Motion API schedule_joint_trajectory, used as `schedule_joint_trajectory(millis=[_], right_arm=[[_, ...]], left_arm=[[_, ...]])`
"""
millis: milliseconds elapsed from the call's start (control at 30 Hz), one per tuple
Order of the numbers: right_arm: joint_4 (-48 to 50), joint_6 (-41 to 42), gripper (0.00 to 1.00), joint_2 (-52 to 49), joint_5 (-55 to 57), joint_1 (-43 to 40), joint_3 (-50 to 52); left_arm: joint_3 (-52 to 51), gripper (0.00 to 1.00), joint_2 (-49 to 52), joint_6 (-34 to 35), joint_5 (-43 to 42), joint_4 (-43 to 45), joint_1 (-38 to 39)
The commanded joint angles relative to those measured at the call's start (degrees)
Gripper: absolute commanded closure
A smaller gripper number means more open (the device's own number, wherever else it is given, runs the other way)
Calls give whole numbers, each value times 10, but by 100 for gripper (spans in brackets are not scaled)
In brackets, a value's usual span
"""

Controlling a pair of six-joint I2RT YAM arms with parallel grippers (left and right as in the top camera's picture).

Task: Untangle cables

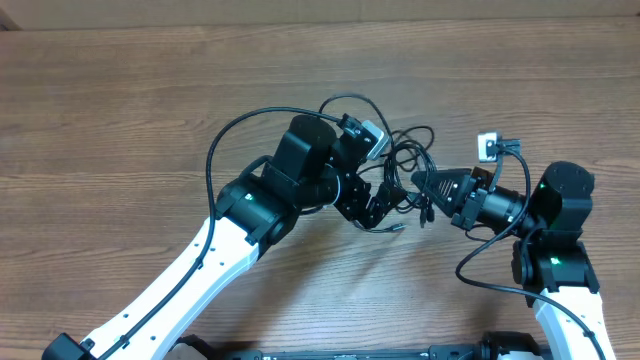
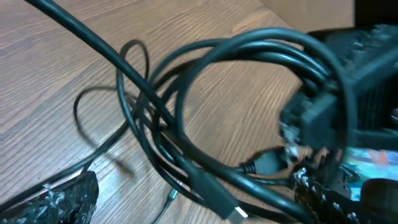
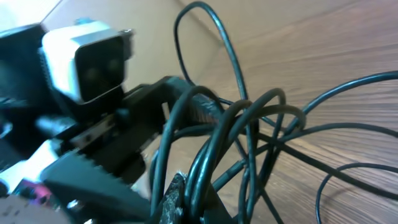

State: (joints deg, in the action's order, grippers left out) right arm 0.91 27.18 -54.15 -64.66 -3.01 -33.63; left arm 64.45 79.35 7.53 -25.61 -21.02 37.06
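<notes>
The thin black cables (image 1: 408, 160), a few slim cords with small silvery plug ends, sit in one knotted bunch just right of the middle of the overhead picture. Their loops are held up in the air above the brown wood-grain bench (image 1: 110, 90). One loose strand trails toward the lower centre and ends in a small plug (image 1: 399, 229).

From where the left wrist camera looks, the cords fill the middle of the frame as several overlapping rings. A thinner strand curls off to the left, hanging above the wood. The left fingers (image 2: 59, 200) stand wide apart, one wrapped tip in each lower corner of that view, with the cords crossing the space between them and nothing gripped.

The right fingers (image 3: 175, 198) are together at the bottom of the right wrist view. They are clamped on a few strands of the tangle, and the loops rise and fan out from that pinch toward the upper right.

Overhead, the two sets of fingers meet the bunch from opposite sides. The white-and-black left arm (image 1: 200, 265) reaches in from the lower left. The right arm (image 1: 562, 290) reaches in from the lower right and points leftward. A small white camera box (image 3: 87, 62) on the left wrist shows in the upper left of the right wrist view. A thicker black cord (image 1: 222, 140) arcs over the left arm, apart from the tangle.
</notes>
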Motion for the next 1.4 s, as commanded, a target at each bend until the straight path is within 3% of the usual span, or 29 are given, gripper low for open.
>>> schedule_joint_trajectory(millis=[0,267,300,367,567,767,867,933,1133,1367], right_arm=[[9,-5,96,12,-54,-2,-2],[17,-7,96,12,-60,-2,-2],[17,-7,96,12,-60,-2,-2],[16,-7,96,12,-60,-2,-2],[17,-6,96,12,-62,-2,-2],[18,-7,94,11,-60,-2,-2],[8,-7,73,10,-40,-2,-2],[-26,-7,68,10,10,-2,-2],[-158,-6,67,10,217,-2,-2],[-226,-3,67,10,352,-2,-2]], left_arm=[[10,0,5,9,32,5,1],[10,2,5,37,85,7,0],[10,9,5,42,91,8,0],[10,38,5,50,95,12,0],[10,96,5,54,90,18,1],[10,96,5,52,90,20,1],[10,96,4,51,66,33,1],[10,96,3,46,21,54,1],[10,96,3,-3,-120,118,1],[10,96,3,-3,-138,128,1]])
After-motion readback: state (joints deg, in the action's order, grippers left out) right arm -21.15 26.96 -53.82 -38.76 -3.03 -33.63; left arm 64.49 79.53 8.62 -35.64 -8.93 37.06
